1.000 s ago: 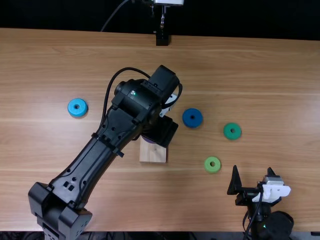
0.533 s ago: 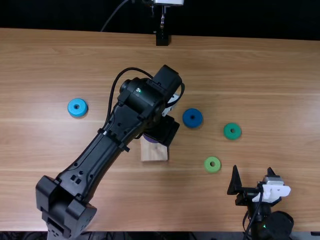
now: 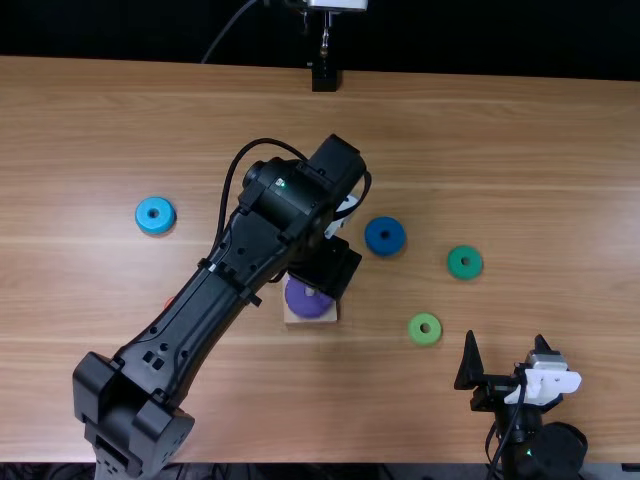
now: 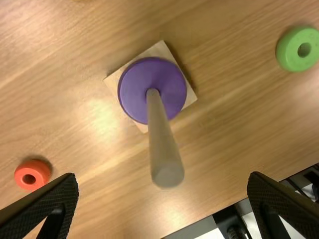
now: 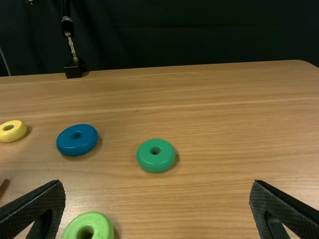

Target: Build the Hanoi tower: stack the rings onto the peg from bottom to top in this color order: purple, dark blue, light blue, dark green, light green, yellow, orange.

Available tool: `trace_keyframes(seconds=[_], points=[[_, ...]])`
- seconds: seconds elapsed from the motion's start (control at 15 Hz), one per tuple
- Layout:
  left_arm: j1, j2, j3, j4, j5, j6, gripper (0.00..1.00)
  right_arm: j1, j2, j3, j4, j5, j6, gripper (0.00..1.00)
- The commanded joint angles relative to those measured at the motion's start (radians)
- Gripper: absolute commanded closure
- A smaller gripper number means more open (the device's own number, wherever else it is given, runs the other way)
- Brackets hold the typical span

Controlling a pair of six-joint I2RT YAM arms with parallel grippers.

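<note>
standing upright, the peg (image 4: 163, 144) threads the purple ring (image 4: 132, 92), left hand (image 3: 328, 267) spread wide

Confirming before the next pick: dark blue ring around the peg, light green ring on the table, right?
No: the purple ring is around the peg, as the left wrist view shows; the light green ring is on the table.
</note>
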Motion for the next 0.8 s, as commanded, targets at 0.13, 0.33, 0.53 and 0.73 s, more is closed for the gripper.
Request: trace_keyframes(seconds=[0.13,0.33,0.53,0.73], points=[[0.003,-0.004,0.031,0.000,0.006,-0.003,0.00,-0.014,-0.013,-0.061,-0.068,0.001,0.003,0.00],[0.044,-0.009,0.077,0.048,0.006,0.002,0.00,-0.014,-0.013,-0.061,-0.068,0.001,0.003,0.00],[0.138,-0.055,0.074,0.162,0.004,0.004,0.00,-0.014,-0.013,-0.061,-0.068,0.001,0.003,0.00],[0.271,-0.199,-0.096,0.311,0.003,0.002,0.00,-0.014,-0.013,-0.061,-0.068,0.001,0.003,0.00]])
